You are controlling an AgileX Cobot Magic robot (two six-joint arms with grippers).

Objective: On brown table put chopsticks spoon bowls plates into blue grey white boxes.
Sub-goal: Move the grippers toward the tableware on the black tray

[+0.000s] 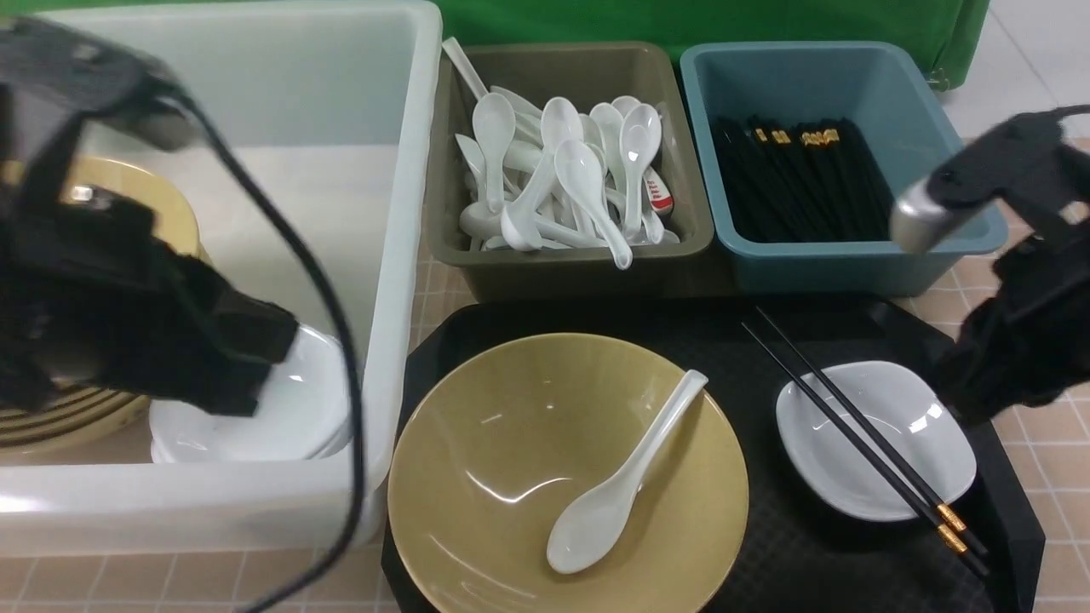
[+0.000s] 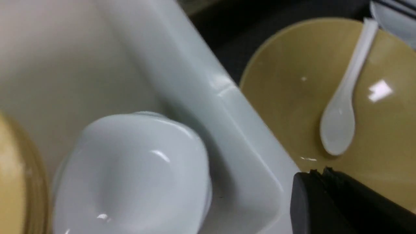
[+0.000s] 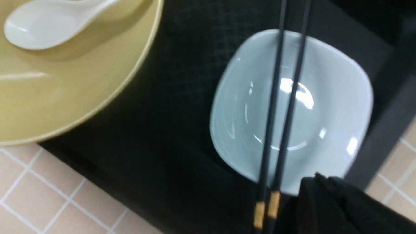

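A tan bowl point(image 1: 502, 443) sits on the black tray with a white spoon point(image 1: 613, 494) lying in it. Beside it, a white plate point(image 1: 911, 417) has two black chopsticks point(image 1: 856, 426) laid across it. My left gripper point(image 1: 260, 375) is shut and empty, above the white box point(image 1: 400, 255), high over a stack of white plates point(image 1: 306, 417); its closed fingertips point(image 2: 320, 172) show in the left wrist view. My right gripper point(image 1: 962, 400) is slightly open and empty at the plate's right edge. In the right wrist view it point(image 3: 320, 178) sits beside the chopsticks' gold bands point(image 3: 266, 208).
The white box also holds stacked tan bowls point(image 1: 145, 196). The grey box point(image 1: 562, 264) holds many spoons; the blue box point(image 1: 851, 255) holds chopsticks. The black tray point(image 1: 809, 553) lies on the brown tiled table point(image 1: 1047, 477). A green cloth hangs behind.
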